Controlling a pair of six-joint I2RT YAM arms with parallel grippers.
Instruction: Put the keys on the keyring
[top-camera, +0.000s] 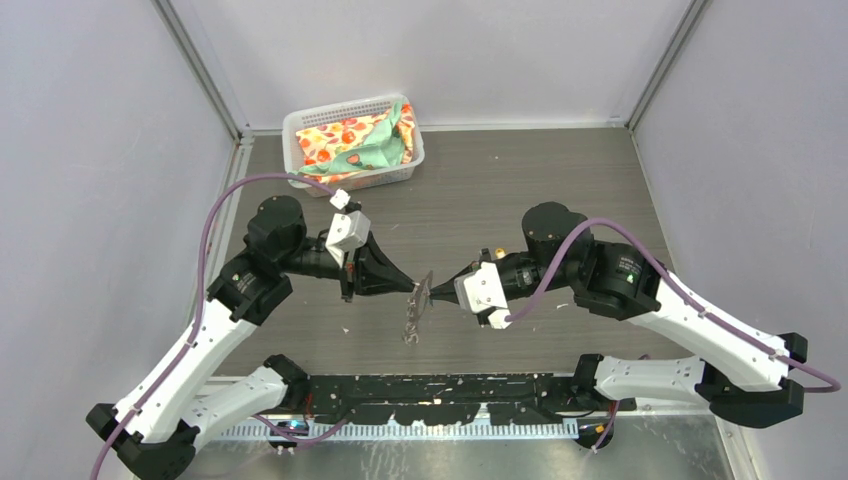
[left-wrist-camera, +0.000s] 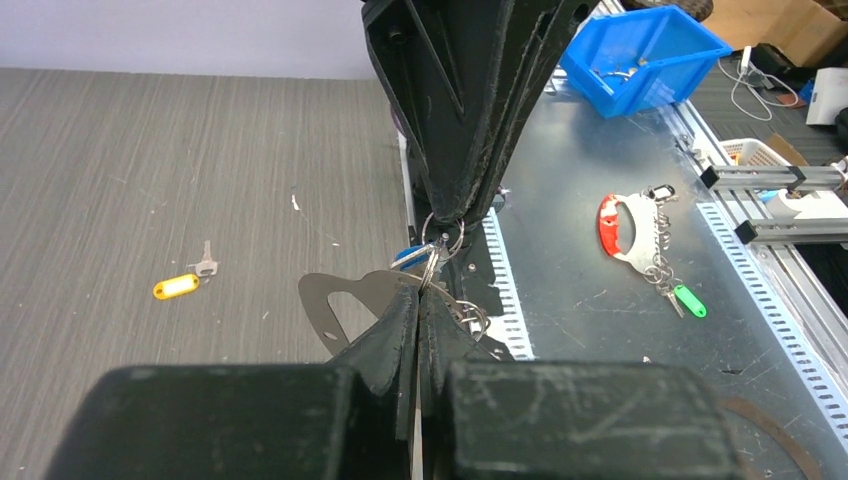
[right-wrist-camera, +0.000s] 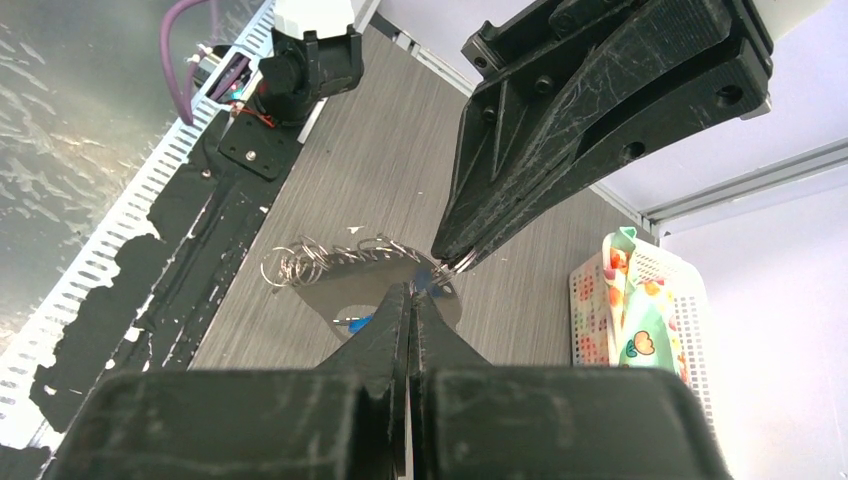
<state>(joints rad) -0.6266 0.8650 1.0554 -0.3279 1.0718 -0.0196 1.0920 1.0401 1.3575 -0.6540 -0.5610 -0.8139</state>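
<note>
The left arm (top-camera: 215, 320) is reaching in over the grey table (top-camera: 520, 190), with a white basket (top-camera: 300, 130) holding a patterned cloth (top-camera: 360, 145) sitting behind it by the back wall. The left gripper (top-camera: 413, 290) is pointing toward the middle of the table. Its fingers (left-wrist-camera: 395, 330) are pressing flat together, pinching the near edge of the keyring (top-camera: 423, 289). In the left wrist view, the yellow-headed key (left-wrist-camera: 177, 287) is lying flat on the table, off to the left and well apart from everything held. The keyring is hanging in the air between the two gripper tips, tilted, its oval hole showing. Its cluster of small wire rings (top-camera: 411, 326) is dangling from the lower edge toward the table. The blue-headed key (left-wrist-camera: 408, 258) is sitting right at the spot where the tips are meeting, hanging among the rings; I cannot tell which ring is carrying it. The right gripper (top-camera: 437, 296) is coming in from the opposite side. Its fingers (right-wrist-camera: 385, 335) are likewise closing tight at the keyring's edge, almost touching the left tips. Whether they are clamping the plate itself or one of its rings is not clear. The right arm (top-camera: 690, 320) is stretching back toward the near right corner.
</note>
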